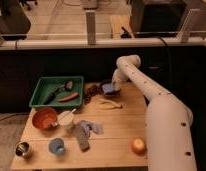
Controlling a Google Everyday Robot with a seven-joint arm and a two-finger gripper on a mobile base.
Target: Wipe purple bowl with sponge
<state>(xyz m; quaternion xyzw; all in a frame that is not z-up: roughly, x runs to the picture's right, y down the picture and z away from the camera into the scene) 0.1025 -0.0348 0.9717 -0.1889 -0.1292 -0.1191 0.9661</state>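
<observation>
The purple bowl [108, 89] sat at the far edge of the wooden table [121, 131], just right of the green tray [42, 89]. The gripper [115, 84] hung directly over the bowl, reaching down into its mouth from the white arm [161, 107]; its grip could not be made out. A pale bluish patch [112, 91], perhaps the sponge, showed in the bowl right under the gripper.

There were two bowls in all: the purple one and an orange-red bowl [44, 119] near the left front. There were two cups, a white cup [66, 119] and a blue cup [57, 146], and one metal can [23, 149]. One grey-blue cloth [86, 132] lay mid-table, and one orange fruit [138, 145] lay near the front right.
</observation>
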